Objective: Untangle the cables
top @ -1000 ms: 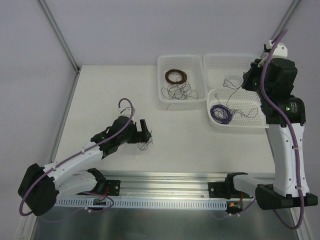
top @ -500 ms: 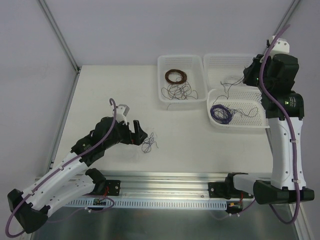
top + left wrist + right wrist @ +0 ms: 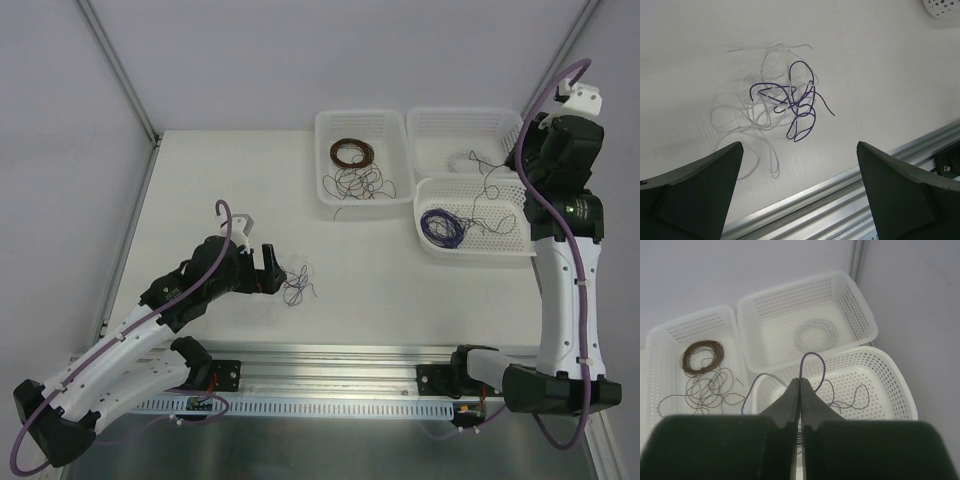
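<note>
Three white perforated baskets stood on the far right part of the worktop [image 3: 220,180]: a left basket [image 3: 322,150], a rear right basket [image 3: 440,115] and a front right basket [image 3: 470,250] set just in front of the rear one. There were three neat coils, one to each basket: a brown coil [image 3: 352,153] in the left basket, a pale coil [image 3: 815,334] in the rear right one and a purple coil [image 3: 441,227] in the front right one. Loose dark strands [image 3: 360,183] sprawled beside the brown coil, with one end hanging out over the near rim. Two arms were at work. The left fingers [image 3: 695,185] were spread wide and low over the worktop, holding nothing. On the worktop just beyond them lay a small tangle [image 3: 790,105], well apart from the baskets. It was made of one dark purple strand knotted through pale whitish strands, whose number could not be told. A metal rail [image 3: 840,200] ran along the worktop's near edge, close to the tangle. The right fingers [image 3: 785,407] were pressed together high above the baskets, pinching one thin purple wire [image 3: 810,357]. It arched up in a loop from the tips and trailed down into the front right basket, where more loose wire [image 3: 490,218] lay beside the purple coil.
</note>
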